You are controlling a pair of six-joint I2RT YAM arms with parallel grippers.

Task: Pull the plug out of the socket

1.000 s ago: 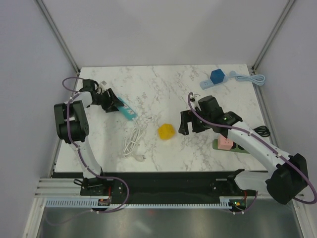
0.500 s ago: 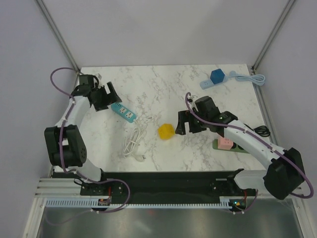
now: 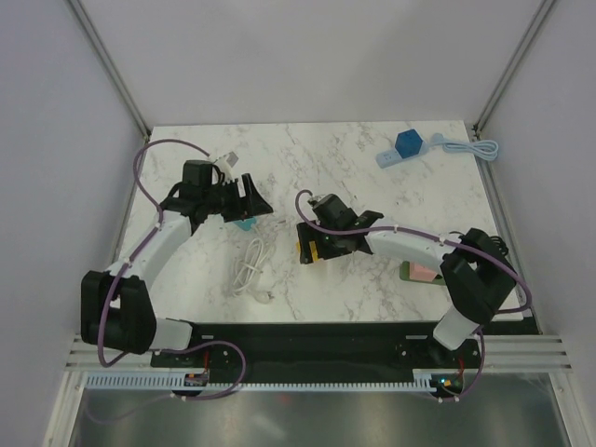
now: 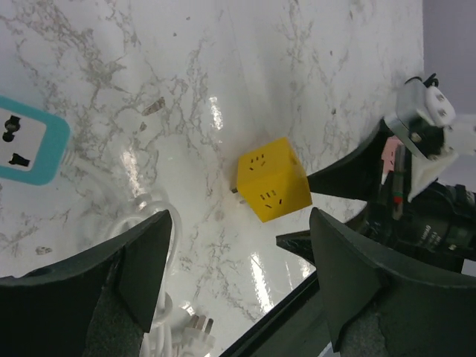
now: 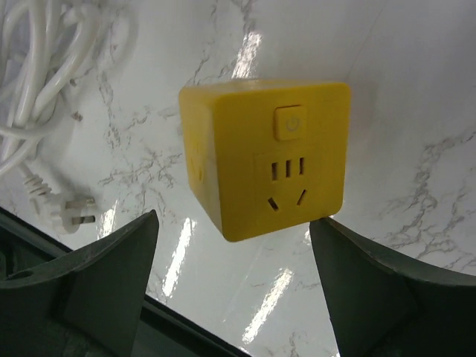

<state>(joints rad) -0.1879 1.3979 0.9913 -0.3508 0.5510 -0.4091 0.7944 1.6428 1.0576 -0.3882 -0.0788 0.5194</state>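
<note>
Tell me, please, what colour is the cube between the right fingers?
The cube is yellow, clearest in the right wrist view.

Bare table [image 3: 372, 186] beyond yellow cube socket [image 5: 264, 160]; white cable coil [image 3: 251, 265] near, left.

Yellow cube socket [image 4: 272, 179] on marble surface [image 4: 223, 67], close to its near edge. Teal power strip [image 4: 26, 149] farther in. White cable [image 4: 149, 216] coiled, plug [image 4: 195, 325] loose. Left fingers [image 4: 145, 256] spread wide. Right arm [image 4: 424, 223] just beside cube.
</note>
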